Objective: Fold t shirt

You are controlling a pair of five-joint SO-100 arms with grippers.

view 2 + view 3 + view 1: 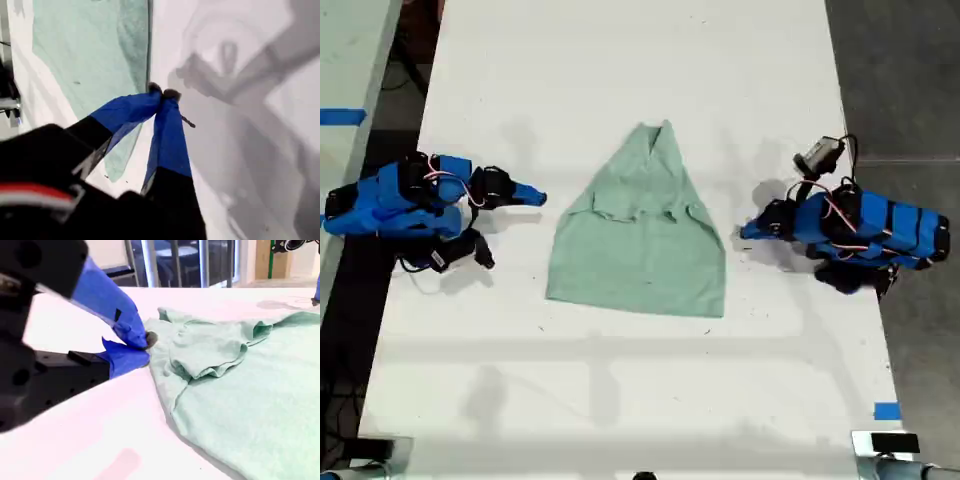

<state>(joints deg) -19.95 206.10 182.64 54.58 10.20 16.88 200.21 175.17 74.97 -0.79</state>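
White table (620, 60), pale mint t shirt (640, 250) lying flat mid-table, sleeves folded in, narrowing to a peak.

At the exterior view's left, my second pincer (538, 197) closed, empty, near the cloth; at its right, my first pincer (745, 232) pinched together, empty, just beside the shirt's edge.

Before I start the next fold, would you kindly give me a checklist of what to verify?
1. My first gripper empty: ok, shut on nothing, beside the t shirt.
2. My second gripper empty: ok, shut on nothing.
3. My second gripper clear of the fabric: cannot tell, its tip sits right at the edge.
4. Sleeves folded in: ok, both lie on the body.
5. T shirt flat on the table: ok, hem spread.
6. Jaws ready to grasp: not ok, both need opening.
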